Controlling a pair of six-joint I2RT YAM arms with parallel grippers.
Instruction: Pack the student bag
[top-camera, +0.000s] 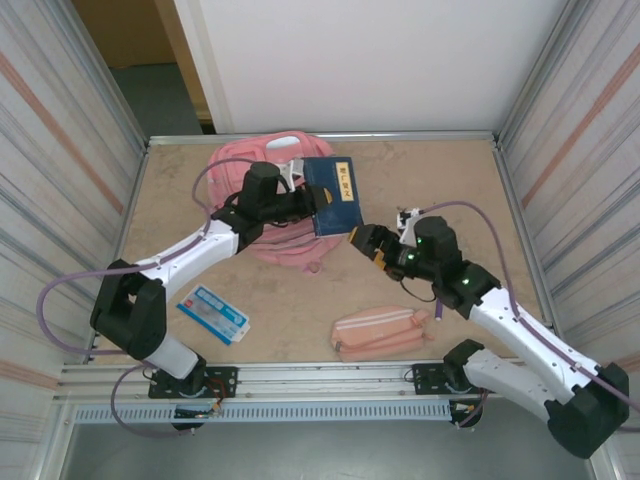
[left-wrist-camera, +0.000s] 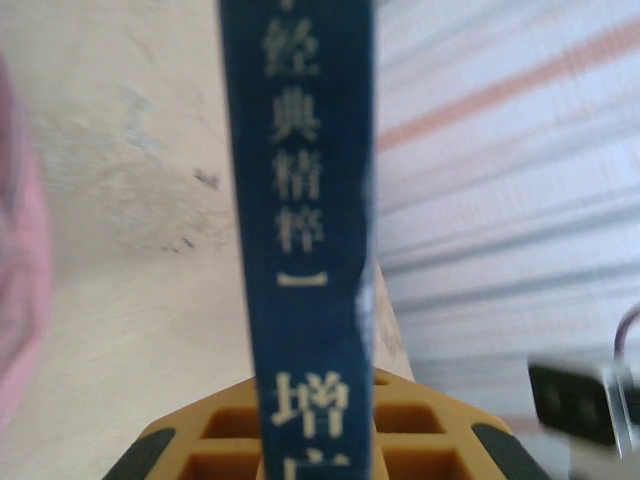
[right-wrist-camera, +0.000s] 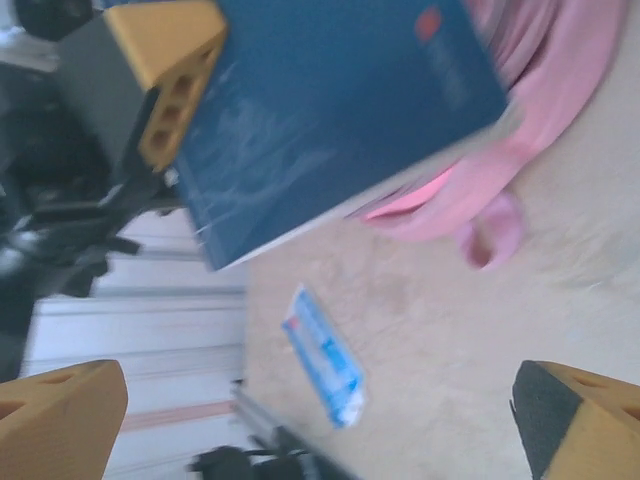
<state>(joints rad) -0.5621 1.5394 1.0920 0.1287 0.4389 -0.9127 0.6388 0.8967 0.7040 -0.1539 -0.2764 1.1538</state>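
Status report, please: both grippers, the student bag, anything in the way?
Left gripper shut on blue book, above student bag. Right gripper open, near the book's corner. Book not yet in bag. Pencil pouch apart, near edge.

"经典精粹一" in gold down blue book spine (left-wrist-camera: 300, 250)

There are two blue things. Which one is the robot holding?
The dark blue book, gripped by the left pincer. The light blue-and-white packet lies alone on the table.
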